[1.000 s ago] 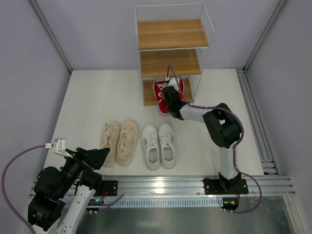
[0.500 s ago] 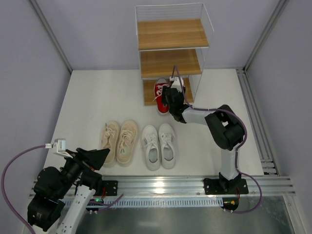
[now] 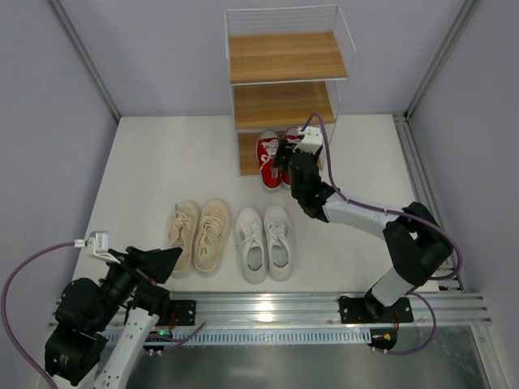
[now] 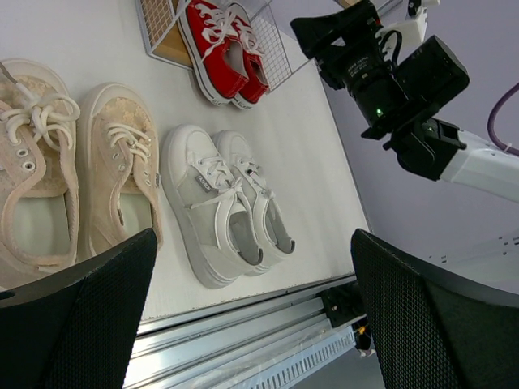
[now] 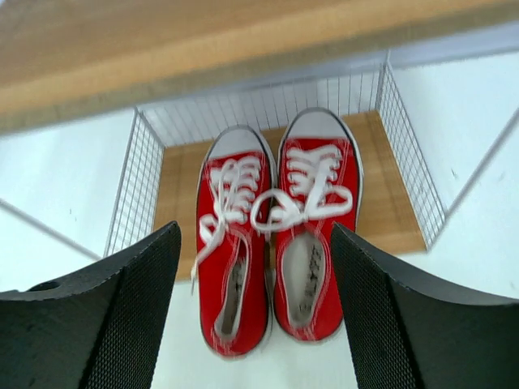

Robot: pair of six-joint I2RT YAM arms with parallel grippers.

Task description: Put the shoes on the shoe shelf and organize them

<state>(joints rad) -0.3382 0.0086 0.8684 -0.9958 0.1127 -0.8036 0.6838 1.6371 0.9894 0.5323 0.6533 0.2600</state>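
Red pair [image 3: 280,156] is on the shelf's [image 3: 284,105] bottom board, side by side, toes in, heels poking out past the front edge. Beige pair [image 3: 199,236] and white pair [image 3: 265,243] sit on the table [image 3: 162,170]: two pairs left, and the middle and top boards are bare. Right gripper [image 3: 292,160] is just in front of the red heels, jaws apart, holding nothing. Left gripper [image 3: 158,261] is spread wide, empty, near the beige pair. A second ago the right jaws were pinched shut over the red shoes. Now they're spread and backed off, elbow swung right. Left unchanged.

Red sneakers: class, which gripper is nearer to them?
Right. The right gripper hangs close by the heels of the red sneakers; the left gripper sits at the front left, beside the beige pair.
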